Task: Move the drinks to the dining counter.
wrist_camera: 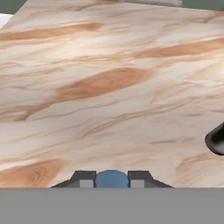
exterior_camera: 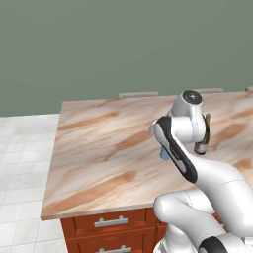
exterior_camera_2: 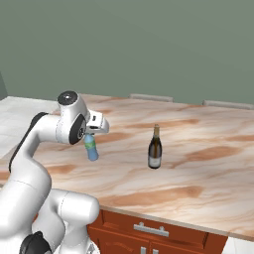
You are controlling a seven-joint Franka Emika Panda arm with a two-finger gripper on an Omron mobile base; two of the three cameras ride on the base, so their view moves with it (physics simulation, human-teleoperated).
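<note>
- Dining counter (exterior_camera_2: 198,163): long island with a beige-brown veined marble top; reddish-brown wood drawer fronts with silver handles (exterior_camera_2: 150,229) along its near side. In the left base view its top (exterior_camera: 99,153) spreads from the left corner toward the right, over the same wood drawers. The hand view looks down on the veined surface (wrist_camera: 109,87).
- Robot arm (exterior_camera_2: 44,149): white with dark joints, rising at the near left of the right base view and reaching over the near left part of the counter; in the left base view it rises from the near right (exterior_camera: 197,173).
- Wine bottle (exterior_camera_2: 155,147): dark glass, gold-foil neck, pale label; upright on the counter top, right of the gripper and well apart from it. In the left base view it stands just behind the arm's wrist, partly hidden (exterior_camera: 203,141). A dark rounded shape at the right edge of the hand view (wrist_camera: 216,139) is probably this bottle.
- Blue bottle (exterior_camera_2: 91,148): smaller, plastic, green band near its top; upright, its base at or just above the marble, I cannot tell which. A blue sliver shows beside the forearm in the left base view (exterior_camera: 164,154).
- Gripper (exterior_camera_2: 90,134): pointing down, closed on the blue bottle at its top; in the hand view the blue cap (wrist_camera: 112,179) sits between the two dark fingertips (wrist_camera: 84,178).
</note>
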